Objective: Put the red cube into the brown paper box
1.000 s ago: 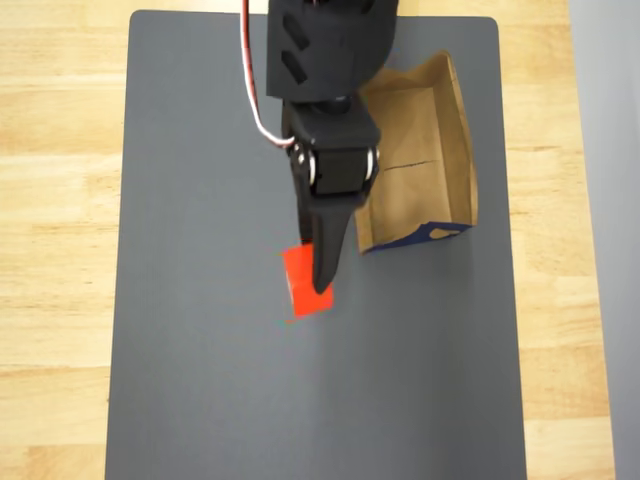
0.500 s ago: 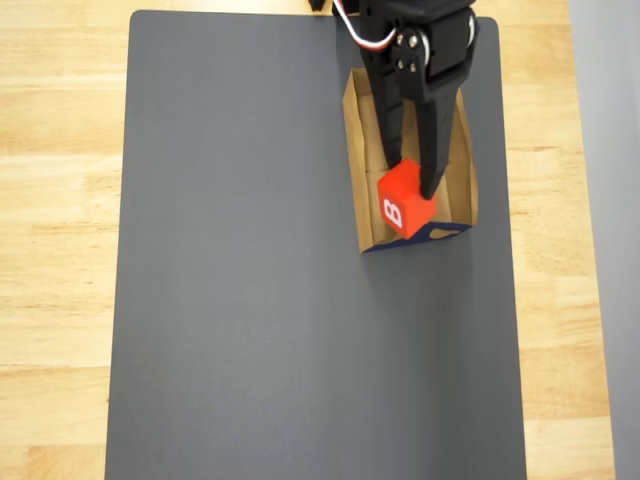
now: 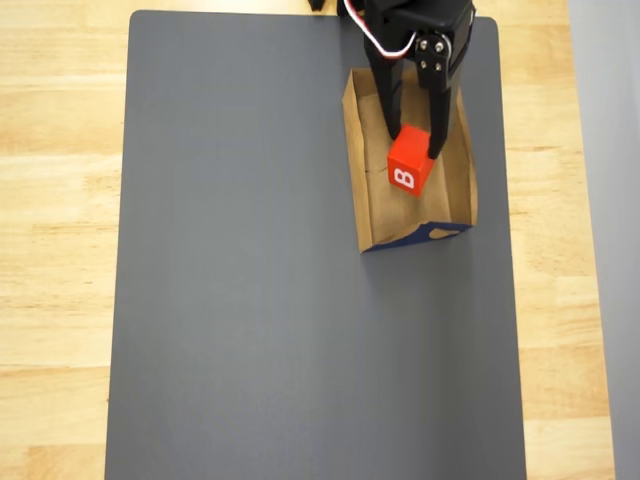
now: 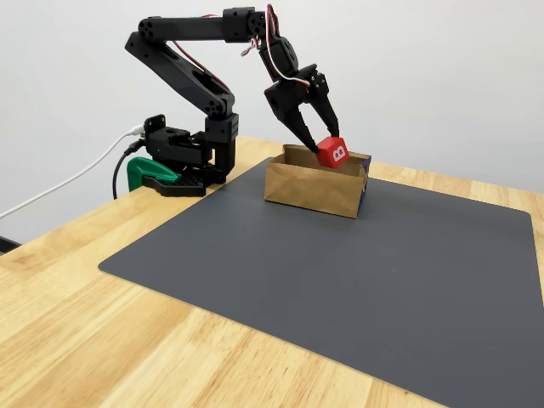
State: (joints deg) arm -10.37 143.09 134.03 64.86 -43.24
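Note:
The red cube (image 3: 410,166), with a white letter B on one face, hangs tilted between the fingers of my black gripper (image 3: 414,146). The gripper is shut on it. In the overhead view the cube is over the middle of the brown paper box (image 3: 371,216), an open tray with a dark blue edge at its near short end. In the fixed view the cube (image 4: 332,152) sits at about the height of the box (image 4: 310,188) rim, with the gripper (image 4: 322,144) reaching down from the upper left.
The box stands at the back right of a dark grey mat (image 3: 250,300) on a wooden table (image 3: 60,200). The arm's base (image 4: 183,157) and a green clamp (image 4: 144,172) sit at the table's back left.
The gripper lifted the cube off the mat and carried it right and back to the box. In the last half second it moved from the blue end toward the box's middle.

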